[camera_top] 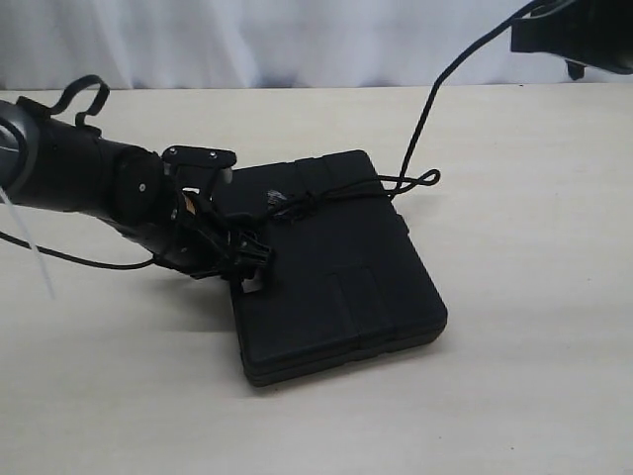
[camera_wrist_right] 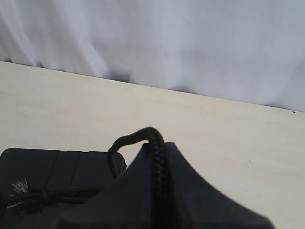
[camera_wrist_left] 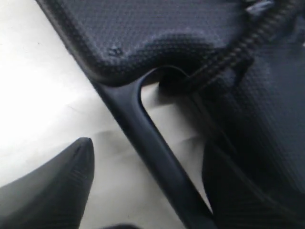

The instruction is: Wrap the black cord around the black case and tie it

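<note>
The black case (camera_top: 336, 267) lies flat mid-table. The black cord (camera_top: 326, 193) crosses its far end with a knot and a frayed tuft (camera_top: 280, 198), forms a small loop (camera_top: 420, 181) off the right edge, then climbs to my right gripper (camera_top: 554, 25) at the top right. In the right wrist view that gripper (camera_wrist_right: 157, 157) is shut on the cord (camera_wrist_right: 138, 137), above the case (camera_wrist_right: 52, 167). My left gripper (camera_top: 247, 259) sits at the case's left edge. It is open (camera_wrist_left: 150, 157), straddling the case's handle bar (camera_wrist_left: 143, 124), one finger (camera_wrist_left: 57, 186) on each side.
The case rests on a pale tabletop (camera_top: 514, 376) with a white curtain (camera_top: 297, 40) behind. The left arm's thin cable (camera_top: 59, 255) trails over the table at the left.
</note>
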`<action>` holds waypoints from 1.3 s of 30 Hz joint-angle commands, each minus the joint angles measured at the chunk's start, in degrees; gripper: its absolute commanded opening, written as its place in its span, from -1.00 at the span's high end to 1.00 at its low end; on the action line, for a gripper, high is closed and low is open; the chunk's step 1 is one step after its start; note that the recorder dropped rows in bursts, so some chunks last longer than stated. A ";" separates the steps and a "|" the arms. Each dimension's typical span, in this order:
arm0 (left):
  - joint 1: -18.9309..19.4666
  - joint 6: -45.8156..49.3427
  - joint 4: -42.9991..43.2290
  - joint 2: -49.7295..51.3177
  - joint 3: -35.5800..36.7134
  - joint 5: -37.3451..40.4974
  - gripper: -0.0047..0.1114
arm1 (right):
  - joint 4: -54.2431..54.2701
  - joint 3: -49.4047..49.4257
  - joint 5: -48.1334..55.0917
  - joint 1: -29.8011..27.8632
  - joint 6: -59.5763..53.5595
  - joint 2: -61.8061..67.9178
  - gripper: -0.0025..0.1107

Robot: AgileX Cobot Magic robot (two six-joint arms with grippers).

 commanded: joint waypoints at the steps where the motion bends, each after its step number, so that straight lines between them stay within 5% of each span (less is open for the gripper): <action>1: -0.02 -0.09 -0.34 1.43 0.28 -1.23 0.01 | -0.67 -0.28 -0.13 -0.22 -0.26 -0.18 0.88; 7: 2.92 -0.19 -0.34 0.36 0.28 -2.63 0.91 | -0.67 -0.28 0.90 -2.55 0.04 -0.17 0.88; 22: 22.38 -0.19 -0.34 -3.57 0.28 -0.08 0.92 | -6.62 -0.28 4.50 -15.65 1.76 0.57 0.88; 29: 26.34 1.36 -0.34 -3.58 0.28 0.13 0.92 | -7.61 -0.28 5.60 -18.46 2.01 6.19 0.88; 34: 26.63 1.60 -0.34 -3.58 0.28 -0.32 0.92 | -5.04 -0.28 5.92 -15.77 -5.31 11.36 0.87; 39: 26.63 2.89 -0.34 -3.58 0.28 -0.60 0.92 | 5.01 -1.55 7.29 -5.19 -22.81 15.37 0.64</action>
